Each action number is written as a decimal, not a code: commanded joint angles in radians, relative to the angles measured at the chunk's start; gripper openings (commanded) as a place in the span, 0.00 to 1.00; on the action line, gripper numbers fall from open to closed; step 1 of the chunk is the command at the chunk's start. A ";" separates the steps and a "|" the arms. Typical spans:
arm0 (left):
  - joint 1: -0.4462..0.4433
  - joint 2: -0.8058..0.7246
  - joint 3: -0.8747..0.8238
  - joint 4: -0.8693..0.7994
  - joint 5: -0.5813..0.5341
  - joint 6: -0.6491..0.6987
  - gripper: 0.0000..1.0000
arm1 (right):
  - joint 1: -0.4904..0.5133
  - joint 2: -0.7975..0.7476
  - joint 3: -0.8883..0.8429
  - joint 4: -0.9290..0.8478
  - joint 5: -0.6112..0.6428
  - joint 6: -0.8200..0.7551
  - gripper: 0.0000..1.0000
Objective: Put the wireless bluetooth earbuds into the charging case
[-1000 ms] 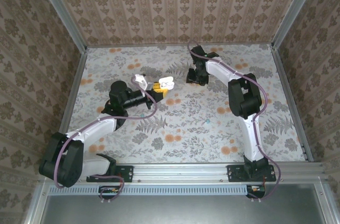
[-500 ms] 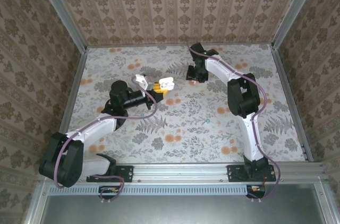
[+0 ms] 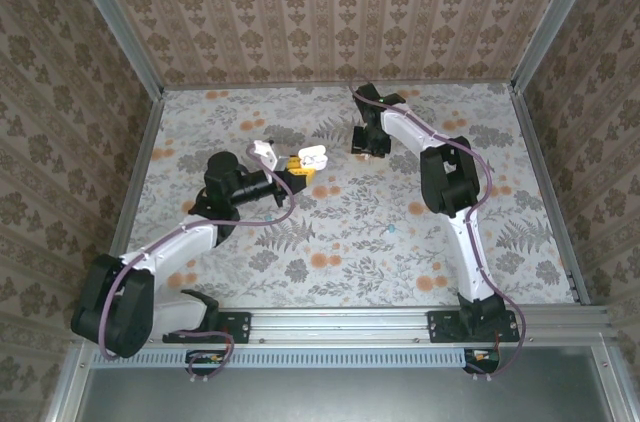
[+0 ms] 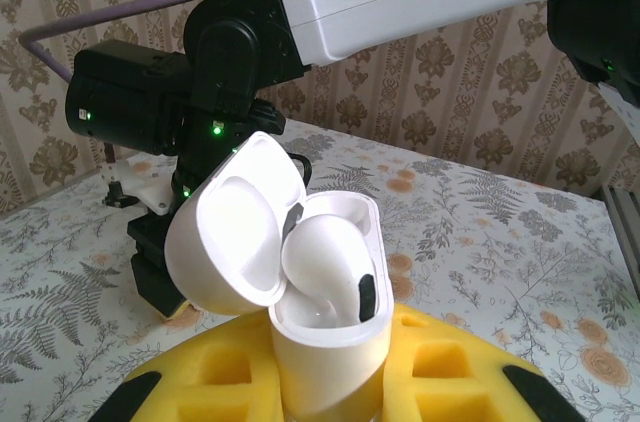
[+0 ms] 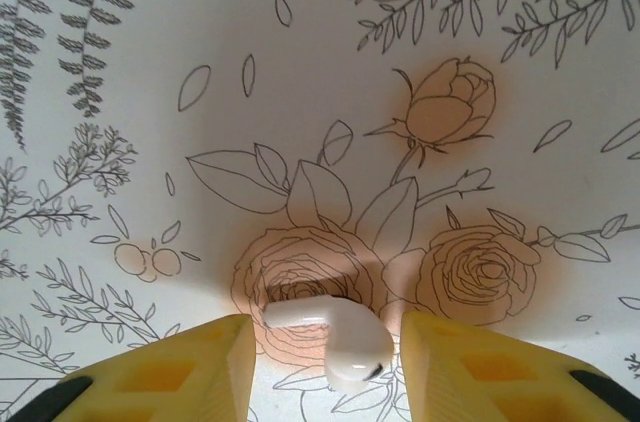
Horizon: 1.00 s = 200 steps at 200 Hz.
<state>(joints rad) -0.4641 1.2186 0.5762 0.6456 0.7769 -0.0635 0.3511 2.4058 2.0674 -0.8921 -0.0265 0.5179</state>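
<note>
Left claw [image 4: 330, 397] clamps the open charging case [image 4: 335, 357] (earbud [image 4: 325, 262] seated inside); right claw [image 5: 325, 362], part-open, straddles a white earbud [image 5: 335, 334] on the tabletop [image 5: 300, 92].

White charging case [image 4: 330, 367] hinged open, one white earbud [image 4: 320, 257] seated inside, second white earbud [image 5: 335, 334] lying on floral tabletop [image 5: 300, 92]

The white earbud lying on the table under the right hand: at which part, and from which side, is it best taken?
Probably at its rounded head, coming straight down from above. The earbud lies flat on the table, and its thin stem offers little to pinch. The right hand has one finger on each side of it.
</note>
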 commanded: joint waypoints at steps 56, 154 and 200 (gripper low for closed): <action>0.002 -0.072 0.004 -0.038 -0.012 0.025 0.00 | -0.001 -0.011 -0.038 -0.004 0.017 -0.065 0.28; 0.001 -0.186 -0.056 -0.086 -0.019 -0.008 0.00 | 0.107 -0.253 -0.354 0.064 -0.005 -0.348 0.17; -0.020 -0.285 -0.131 -0.127 -0.055 -0.021 0.00 | 0.225 -0.318 -0.521 0.040 -0.049 -0.496 0.14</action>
<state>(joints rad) -0.4694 0.9974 0.4873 0.5449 0.7444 -0.0608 0.5301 2.1265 1.6081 -0.8223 -0.0406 0.1360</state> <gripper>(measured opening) 0.191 0.154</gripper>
